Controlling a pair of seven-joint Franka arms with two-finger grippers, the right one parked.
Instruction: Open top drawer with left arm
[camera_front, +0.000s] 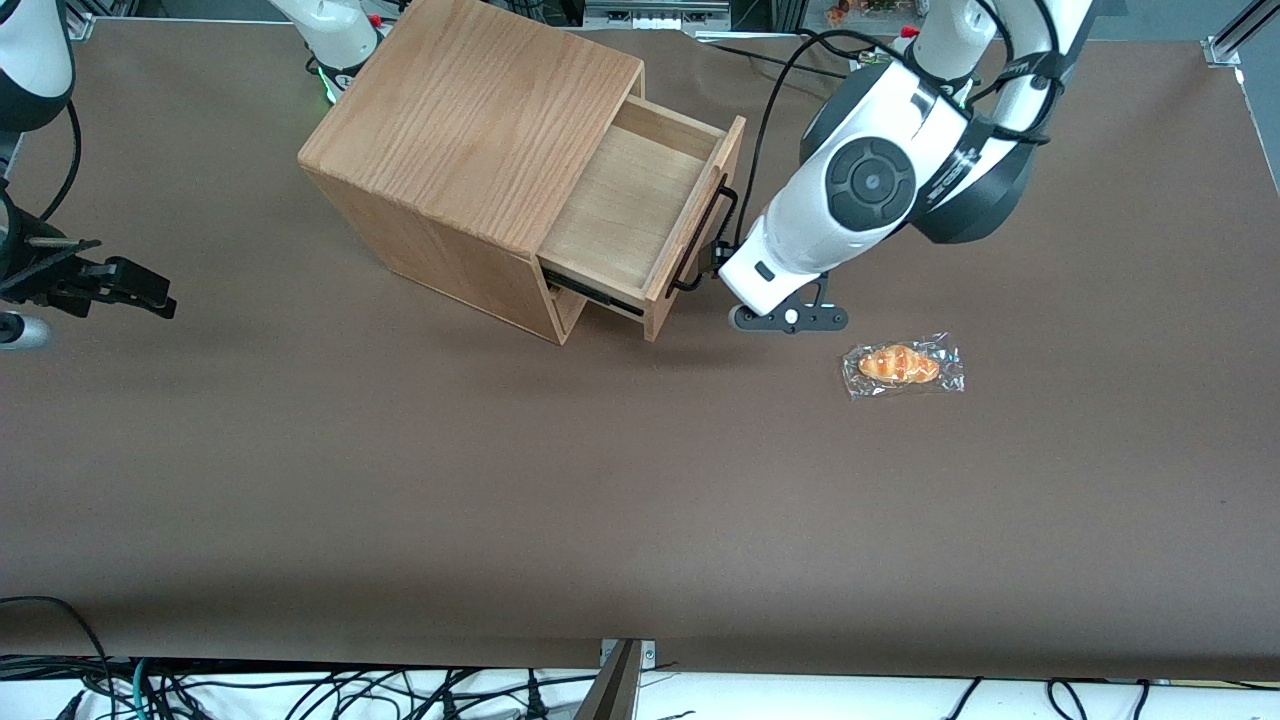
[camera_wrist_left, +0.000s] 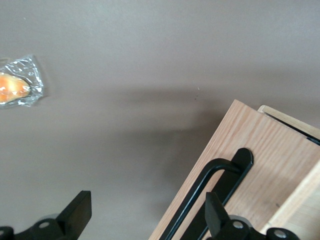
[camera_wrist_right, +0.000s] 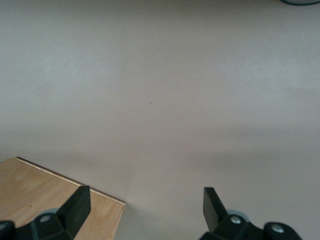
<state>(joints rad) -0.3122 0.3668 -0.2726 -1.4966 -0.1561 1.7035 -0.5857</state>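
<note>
Looking around your work area first, you have a small orange-brown pastry sealed in a clear plastic wrapper (camera_front: 903, 365) lying on the brown table covering (camera_front: 400, 480), nearer the front camera than the left arm's wrist and toward the working arm's end. It sits well apart from the cabinet and touches nothing else. Black cables (camera_front: 770, 110) trail past the arm's base.

Your big white left arm with dark grey joint caps (camera_front: 870, 190) reaches down in front of the drawer face. Its black two-finger gripper (camera_wrist_left: 145, 220) has its fingers (camera_wrist_left: 76, 209) spread wide, holding nothing; in the wrist view one finger sits right at the bar handle while the other hangs over bare table.

The shallow light-oak top drawer (camera_front: 640, 215) is pulled well out of the cube-shaped oak cabinet (camera_front: 470, 150), which stands on the table toward the middle, farther from the front camera than the pastry. You can see the drawer's bare wooden floor and side walls, with nothing inside. Its long black metal bar handle (camera_front: 708, 240) runs along the front panel, just beside the gripper.
</note>
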